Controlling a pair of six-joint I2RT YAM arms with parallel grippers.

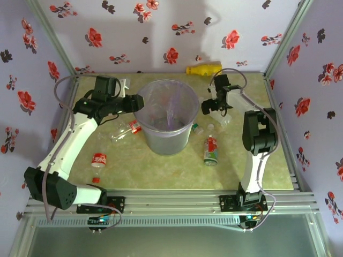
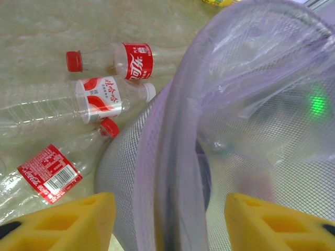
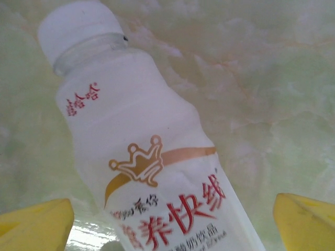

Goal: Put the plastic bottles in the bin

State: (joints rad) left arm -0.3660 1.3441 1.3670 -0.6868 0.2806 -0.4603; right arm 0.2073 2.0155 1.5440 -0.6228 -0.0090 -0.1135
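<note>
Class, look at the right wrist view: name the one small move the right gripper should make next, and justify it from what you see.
Probably lower slightly and close the right gripper on the white bottle. Its fingers stand wide open on either side of the bottle, which lies ungripped on the table, so closing should secure it for the bin.

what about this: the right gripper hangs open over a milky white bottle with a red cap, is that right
Not quite. The cap is white, not red, as the right wrist view shows. The rest holds: the right gripper hangs open over the milky white bottle.
</note>
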